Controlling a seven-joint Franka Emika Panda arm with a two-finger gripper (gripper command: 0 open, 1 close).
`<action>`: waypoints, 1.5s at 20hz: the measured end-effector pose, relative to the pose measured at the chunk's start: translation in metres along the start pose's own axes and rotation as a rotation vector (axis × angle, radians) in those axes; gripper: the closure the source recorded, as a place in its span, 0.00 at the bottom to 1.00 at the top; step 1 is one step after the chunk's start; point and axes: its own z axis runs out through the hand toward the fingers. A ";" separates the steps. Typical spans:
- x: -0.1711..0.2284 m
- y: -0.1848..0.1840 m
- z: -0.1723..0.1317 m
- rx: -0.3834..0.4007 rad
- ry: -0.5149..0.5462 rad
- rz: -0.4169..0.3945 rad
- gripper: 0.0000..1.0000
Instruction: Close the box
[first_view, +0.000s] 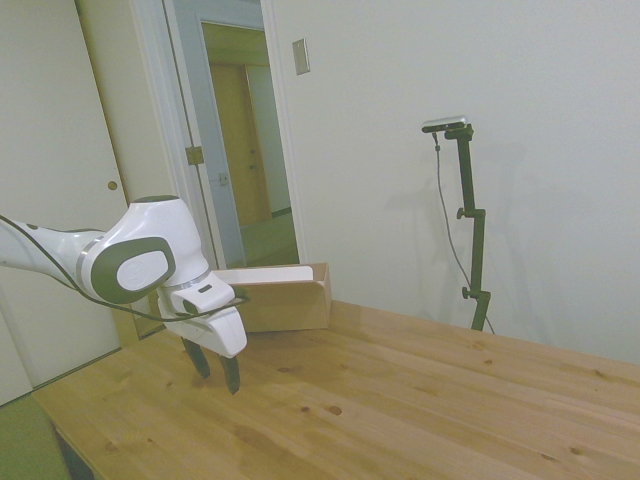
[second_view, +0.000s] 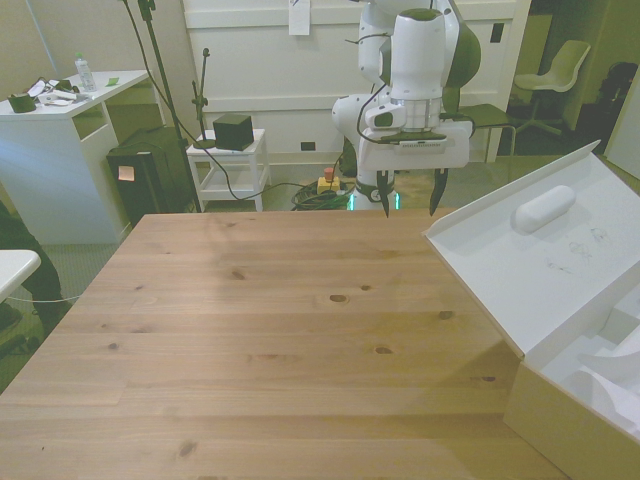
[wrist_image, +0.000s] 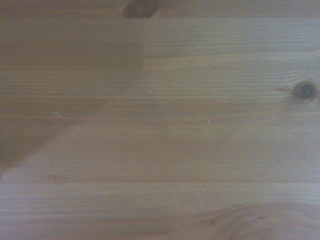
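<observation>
I have the claw (second_view: 410, 205) spread and empty, hanging over the far edge of the desk (second_view: 280, 320), well apart from the box (second_view: 560, 400). The box sits at the front view's near right, its lid (second_view: 530, 250) raised, leaning leftward, so I judge a push from that side comes next.

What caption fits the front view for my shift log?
Open fingers of the gripper hang above the wooden table, apart from the box, whose lid stands open.
</observation>
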 end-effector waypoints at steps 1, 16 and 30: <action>0.000 0.000 0.001 -0.001 -0.001 -0.001 0.00; 0.018 -0.040 -0.047 0.072 0.074 -0.160 0.00; 0.074 -0.176 -0.076 0.111 0.201 -0.361 0.00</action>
